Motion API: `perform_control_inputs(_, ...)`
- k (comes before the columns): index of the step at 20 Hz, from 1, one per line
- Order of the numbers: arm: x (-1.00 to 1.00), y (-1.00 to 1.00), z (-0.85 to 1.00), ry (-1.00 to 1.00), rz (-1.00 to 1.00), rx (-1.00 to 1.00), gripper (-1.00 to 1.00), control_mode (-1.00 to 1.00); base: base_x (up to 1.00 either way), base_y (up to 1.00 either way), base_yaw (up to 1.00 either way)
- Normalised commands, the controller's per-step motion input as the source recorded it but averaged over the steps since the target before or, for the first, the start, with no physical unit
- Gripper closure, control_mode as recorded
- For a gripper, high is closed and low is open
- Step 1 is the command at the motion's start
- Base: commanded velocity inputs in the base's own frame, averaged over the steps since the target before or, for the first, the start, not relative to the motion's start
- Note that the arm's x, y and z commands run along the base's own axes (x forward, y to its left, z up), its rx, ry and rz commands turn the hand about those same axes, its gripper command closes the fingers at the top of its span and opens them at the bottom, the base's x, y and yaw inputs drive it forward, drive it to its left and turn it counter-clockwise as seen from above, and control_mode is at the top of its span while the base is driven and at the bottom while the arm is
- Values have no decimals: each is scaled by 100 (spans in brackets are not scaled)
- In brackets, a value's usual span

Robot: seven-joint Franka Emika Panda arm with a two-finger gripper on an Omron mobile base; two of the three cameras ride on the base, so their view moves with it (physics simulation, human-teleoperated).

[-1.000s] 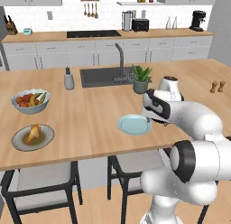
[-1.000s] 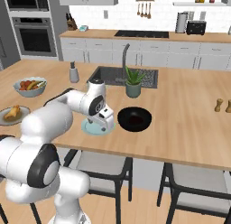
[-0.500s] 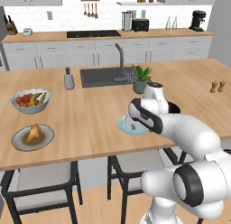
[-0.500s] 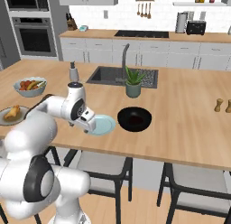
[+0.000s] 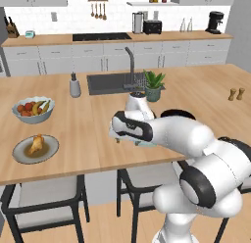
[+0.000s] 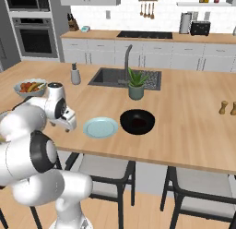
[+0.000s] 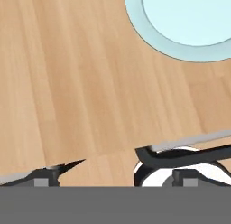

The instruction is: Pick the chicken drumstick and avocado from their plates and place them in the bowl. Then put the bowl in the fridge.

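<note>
Left base view is showing the golden-brown roasted chicken drumstick (image 5: 36, 143) lying at the middle of the round grey plate with a brownish centre (image 5: 20, 153), near the front left edge of the long wooden worktop (image 5: 83, 134), just in front of the pale bluish bowl of colourful fruit (image 5: 32, 109). The white arm's hand (image 6: 67, 123) is hovering low over bare wood with its dark fingers spread wide and pinching nothing, left of the round pale light-blue plate (image 6: 100, 127), which is lying bare, and well apart from the drumstick. The round black shallow bowl (image 6: 137, 121) is sitting just right of that blue plate, in front of the small potted green plant (image 6: 136, 83). I cannot make out the avocado anywhere, and the inside of the black bowl is too dark to tell whether anything is lying in it. The drumstick is looking lumpy, light and probably a little greasy, firm enough not to crush, so I am judging the thick meaty middle the best place to take hold, fingers straddling its narrower width from above, not the thin tapering end, where it could be pivoting or slipping out.
</note>
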Motion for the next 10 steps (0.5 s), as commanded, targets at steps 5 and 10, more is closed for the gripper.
perform_control_inputs(5,16,100,0,0,1,0,-100,-100,0,0,0)
perform_control_inputs(10,2,100,0,-1,0,-2,-100,-100,0,0,0)
